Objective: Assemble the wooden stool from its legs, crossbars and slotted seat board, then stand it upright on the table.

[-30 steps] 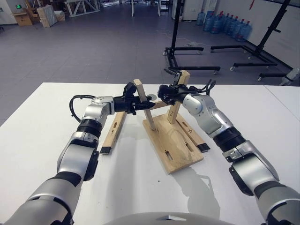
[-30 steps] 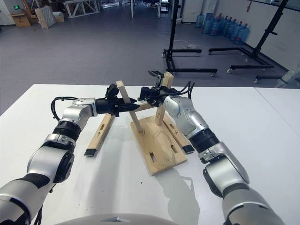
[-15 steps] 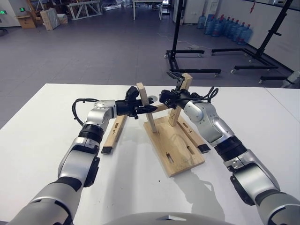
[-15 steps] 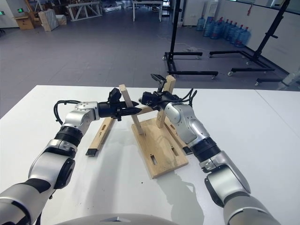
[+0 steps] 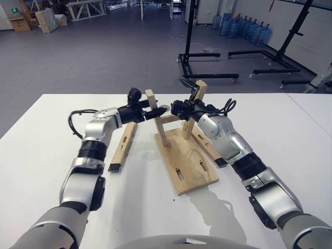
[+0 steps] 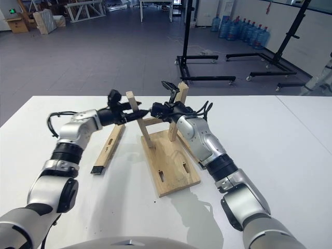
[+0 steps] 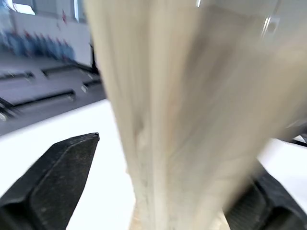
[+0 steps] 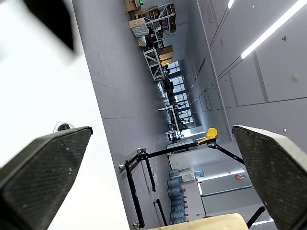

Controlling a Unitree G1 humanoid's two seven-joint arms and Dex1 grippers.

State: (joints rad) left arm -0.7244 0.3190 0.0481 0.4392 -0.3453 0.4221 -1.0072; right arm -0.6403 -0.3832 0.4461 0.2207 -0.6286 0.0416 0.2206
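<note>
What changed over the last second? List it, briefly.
No part visibly moved. The whole head view shifted, so it was the camera that moved. The left gripper still straddles the upright leg, and the right gripper still sits open by the crossbar. The seat board stays flat on the table, with a loose leg lying to its left.

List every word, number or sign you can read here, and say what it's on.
Green sign at the far end of the hall: too small to read.
Dark mark on the right-hand lying leg: too small to read.
Mark on the right upright leg: like a 7 or Z.
Nothing else legible.
</note>
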